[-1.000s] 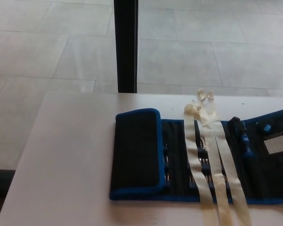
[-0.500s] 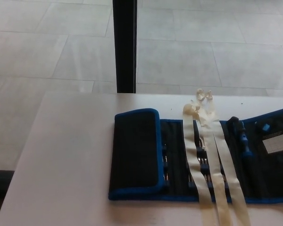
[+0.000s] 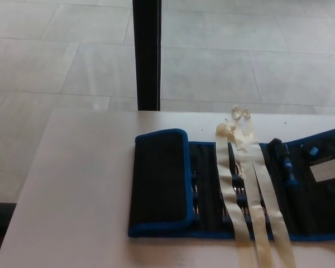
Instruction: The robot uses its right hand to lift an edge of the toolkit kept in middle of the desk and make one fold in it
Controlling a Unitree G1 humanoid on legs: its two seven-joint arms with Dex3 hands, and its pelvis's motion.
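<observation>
On the tabletop (image 3: pixel 84 184) the toolkit (image 3: pixel 212 190) lies lengthwise left to right, its left flap (image 3: pixel 159 178) already folded over. Neither hand shows, so their state is unknowable.

Head cam, angled down, desk (image 3: pixel 89 184) close

You are looking down at a bench (image 3: pixel 84 184) with a toolkit (image 3: pixel 212 192) lying flat on it, reaching to the picture's right edge. Its left end is folded over onto the middle section, forming a flap (image 3: pixel 161 178). Three ribbons (image 3: pixel 251 184) lie across the toolkit just right of the flap, running from the far edge toward you. A pillar (image 3: pixel 148 53) stands on the floor (image 3: pixel 44 61) behind the bench. Neither robot hand shows, so places cannot be given relative to one.
</observation>
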